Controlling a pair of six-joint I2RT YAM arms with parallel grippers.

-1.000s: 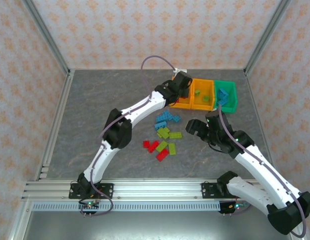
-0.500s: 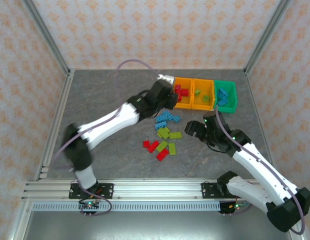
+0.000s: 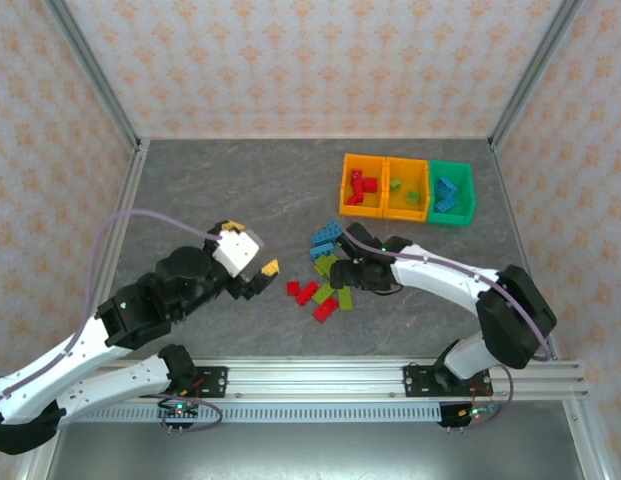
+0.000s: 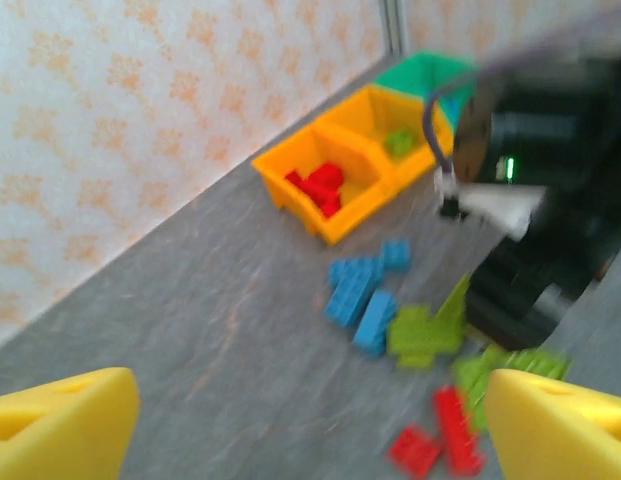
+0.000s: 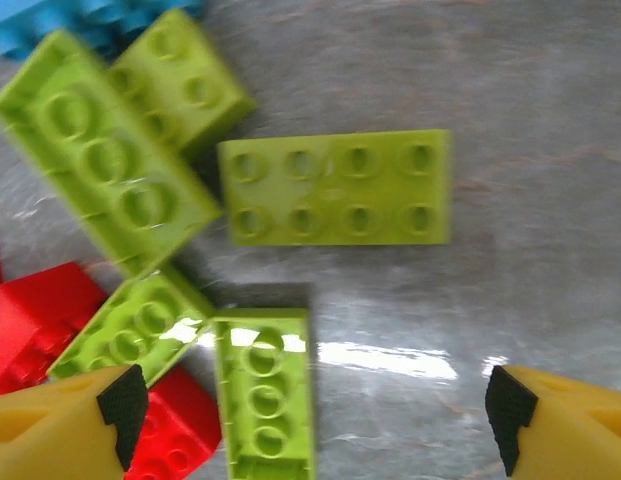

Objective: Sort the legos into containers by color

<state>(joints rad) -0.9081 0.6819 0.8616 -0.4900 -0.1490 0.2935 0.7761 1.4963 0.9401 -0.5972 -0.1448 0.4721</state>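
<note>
The left claw [image 3: 252, 247] is hovering above the bare grey tabletop [image 3: 220, 190], left of the loose pile, with its yellow fingers spread wide and nothing between them; its wrist view is showing the two fingertips [image 4: 60, 420] at opposite edges of the picture. The right claw [image 3: 348, 272] is hanging directly over the loose legos, its fingers [image 5: 60, 425] also standing wide apart, with a lime brick [image 5: 265, 395] lying on the tabletop between them and not gripped. Just beyond it a flat lime eight-stud piece [image 5: 335, 187] is lying alone, and three more lime bricks [image 5: 105, 165] are crowding in on the left, one of them touching red bricks [image 5: 35, 320]. From above, the pile is sitting near the middle of the tabletop: light blue legos [image 3: 325, 240] at the far side, lime legos [image 3: 330, 265] in the middle under the right claw, red legos [image 3: 305, 291] nearest the arm bases. The containers are standing in a row at the far right, well apart from the left claw. The left orange bin [image 3: 358, 211] is holding red bricks [image 3: 362, 188], the middle orange bin [image 3: 404, 215] is holding a few lime bricks [image 3: 410, 192], and the green bin [image 3: 450, 220] is holding blue bricks [image 3: 446, 190]. The left wrist view is blurred.
</note>
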